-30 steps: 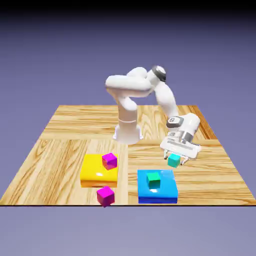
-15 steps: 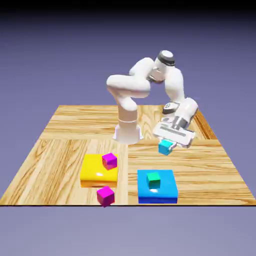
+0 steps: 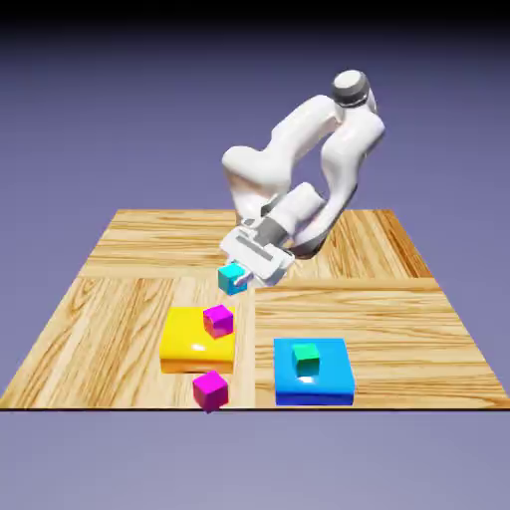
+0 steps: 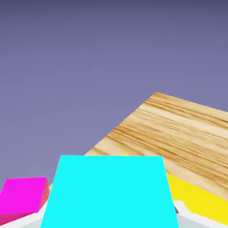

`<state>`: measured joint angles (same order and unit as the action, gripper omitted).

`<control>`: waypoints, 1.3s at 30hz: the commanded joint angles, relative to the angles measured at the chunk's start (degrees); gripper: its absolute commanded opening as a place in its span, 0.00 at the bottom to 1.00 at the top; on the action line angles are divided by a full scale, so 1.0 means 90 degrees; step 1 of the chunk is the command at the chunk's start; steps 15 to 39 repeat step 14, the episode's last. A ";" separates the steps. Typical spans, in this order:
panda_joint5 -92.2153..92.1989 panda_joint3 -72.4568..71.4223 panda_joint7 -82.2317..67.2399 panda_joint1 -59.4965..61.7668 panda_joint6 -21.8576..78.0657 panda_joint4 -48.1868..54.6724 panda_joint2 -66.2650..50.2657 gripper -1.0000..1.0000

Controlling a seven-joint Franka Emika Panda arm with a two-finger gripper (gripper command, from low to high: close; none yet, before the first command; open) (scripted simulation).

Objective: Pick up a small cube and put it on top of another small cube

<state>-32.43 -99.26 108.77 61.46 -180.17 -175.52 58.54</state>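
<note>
On the exterior view's left, a magenta cube (image 3: 219,321) sits on the yellow block (image 3: 182,340), another (image 3: 210,391) in front of it. Just behind the block, in picture terms, my fingers (image 3: 237,280) are closed on the cyan cube (image 3: 231,278), raised and tilted. Rightward, the green cube (image 3: 306,359) rests on the blue block (image 3: 314,386).

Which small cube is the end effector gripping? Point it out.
The light cyan cube, between the end effector's fingertips; the two magenta cubes and the green one sit outside its grip.
</note>
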 commanded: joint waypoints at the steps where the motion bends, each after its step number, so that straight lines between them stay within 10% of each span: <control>1: 0.0274 -0.0046 0.0212 0.0196 -0.0137 0.0025 -0.0002 0.00; 12: 0.3121 -0.0515 0.2420 0.2217 -0.1605 0.0288 -0.0022 0.00; 13: 0.3121 -0.0515 0.2420 0.2217 -0.1606 0.0288 -0.0022 1.00; 39: 0.3121 -0.0515 0.2420 0.2217 -0.1605 0.0288 -0.0022 1.00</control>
